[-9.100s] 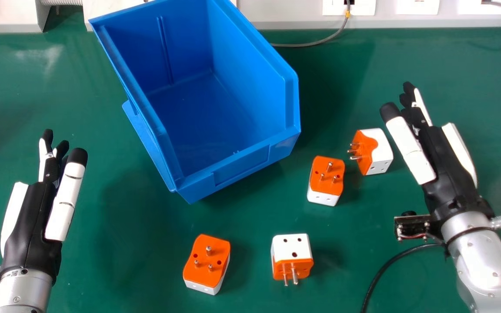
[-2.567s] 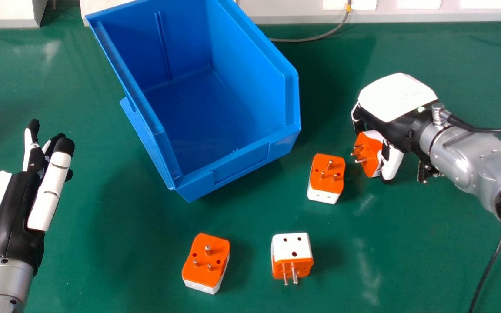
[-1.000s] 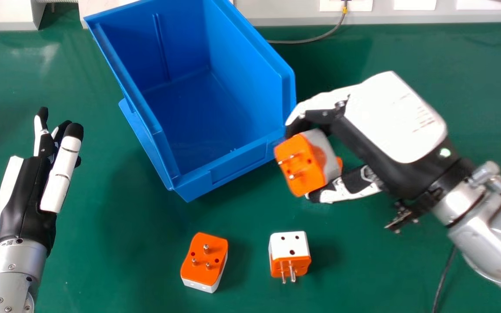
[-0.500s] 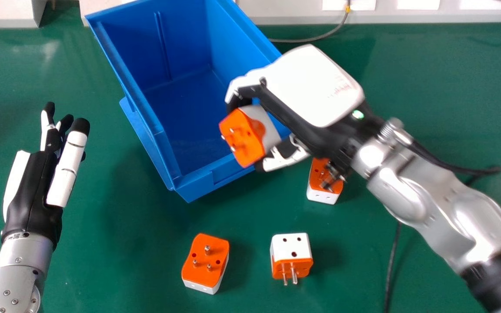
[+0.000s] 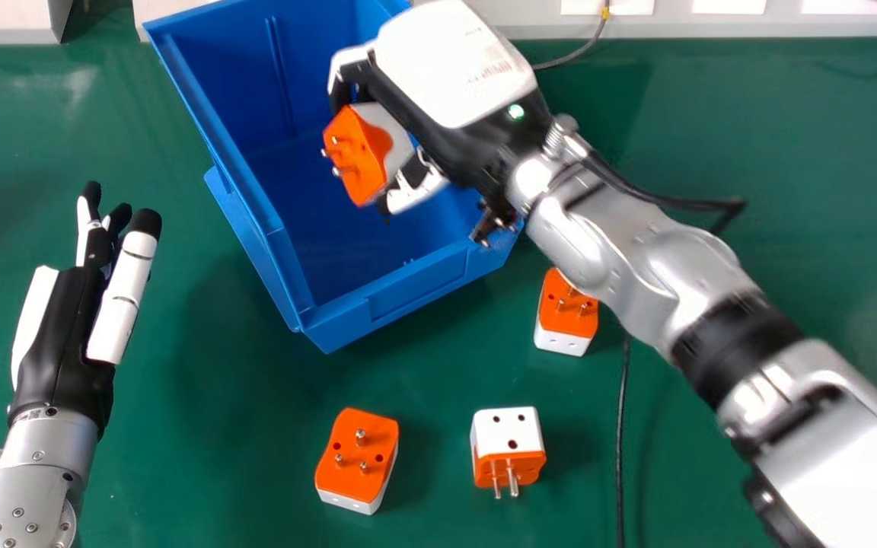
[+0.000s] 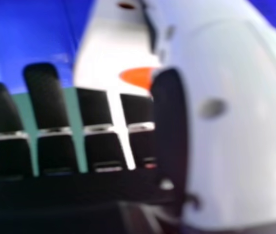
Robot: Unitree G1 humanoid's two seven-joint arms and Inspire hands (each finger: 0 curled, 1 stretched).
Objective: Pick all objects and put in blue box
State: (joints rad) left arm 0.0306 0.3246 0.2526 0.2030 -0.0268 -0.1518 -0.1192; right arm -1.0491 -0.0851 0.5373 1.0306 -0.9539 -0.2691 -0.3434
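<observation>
Presumably to let it drop cleanly inside, the right hand (image 5: pixel 450 68) clamps a plug adapter (image 5: pixel 361 156) between fingers and thumb over the blue box (image 5: pixel 417 288), past its near edge, with three other adapters (image 5: pixel 566 313) (image 5: pixel 357 457) (image 5: pixel 508 445) on the tabletop and the left hand's (image 5: pixel 62 335) fingers straight.

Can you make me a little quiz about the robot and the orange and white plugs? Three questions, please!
1. Pick one: how many plugs lie on the green table? A) two B) three C) five
2. True or false: the right hand holds a plug over the blue box.
3. Fill in: the held plug's metal pins stick out of its ______ side.

Key: 1 B; 2 true; 3 orange.
</observation>
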